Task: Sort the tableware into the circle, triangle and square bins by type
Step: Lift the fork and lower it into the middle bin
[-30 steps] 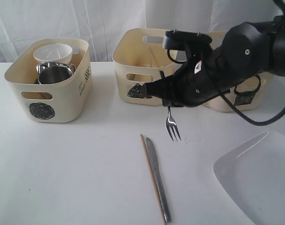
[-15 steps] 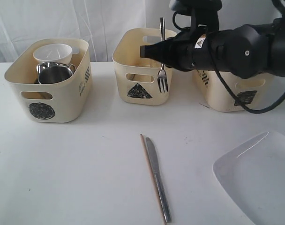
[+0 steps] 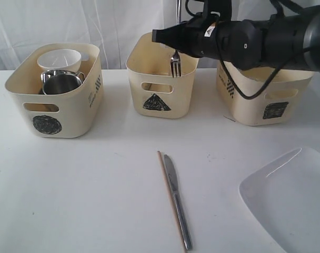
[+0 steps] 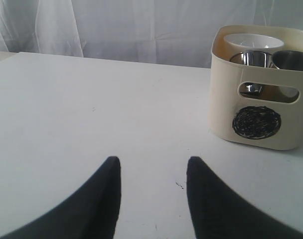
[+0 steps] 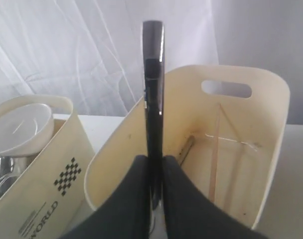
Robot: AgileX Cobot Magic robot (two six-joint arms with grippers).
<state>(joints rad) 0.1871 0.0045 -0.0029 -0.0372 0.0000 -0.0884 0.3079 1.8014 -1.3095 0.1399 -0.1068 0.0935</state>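
Note:
My right gripper [image 3: 177, 37] is shut on the steel fork [image 3: 175, 62], which hangs tines down over the triangle bin [image 3: 157, 103]. In the right wrist view the fork handle [image 5: 153, 99] stands upright between the shut fingers [image 5: 136, 199]. Below it, a wooden chopstick [image 5: 215, 154] lies inside the triangle bin [image 5: 271, 124]. The circle bin [image 3: 47, 125] at the left holds a white bowl [image 3: 59, 59] and steel mugs [image 3: 61, 83]. A steel knife [image 3: 177, 200] and one chopstick [image 3: 169, 197] lie on the table in front. My left gripper [image 4: 151, 164] is open and empty, facing the circle bin [image 4: 261, 122].
The square bin [image 3: 276, 110] stands at the right, partly behind my right arm. A large white square plate [image 3: 291, 200] lies at the front right corner of the white table [image 3: 86, 190]. White curtains hang behind the bins.
My right gripper has lifted the fork from low in front of the triangle bin and carried it back over the bin's opening. Nothing else has moved.

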